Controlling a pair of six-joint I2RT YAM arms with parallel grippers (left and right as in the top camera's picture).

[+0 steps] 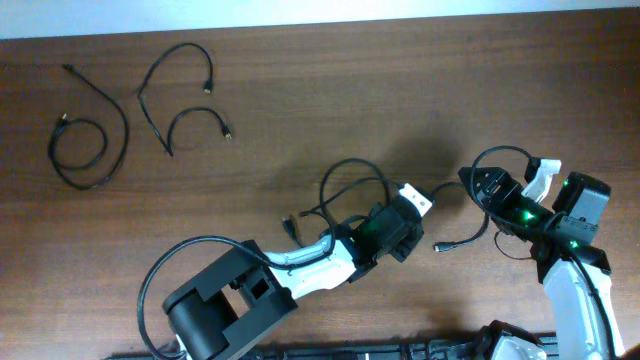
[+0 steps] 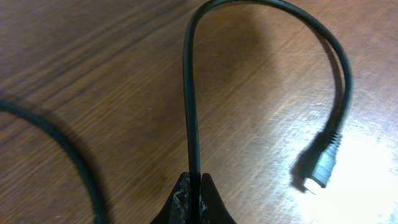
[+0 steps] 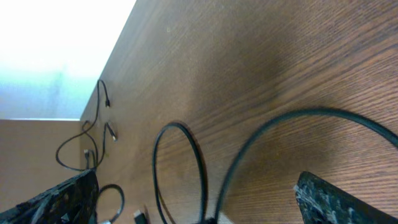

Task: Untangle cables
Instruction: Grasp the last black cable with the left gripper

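robot lab workstation: wood-grain table carries left arm and right arm, both showing green indicator lights.

No text, label, brand, number or sign readable in any of the three views. Cables: plain black jacket, no legible print. Plug in the left wrist view: too blurred to make out any marking. Table: wood grain only, nothing written on it that can be read
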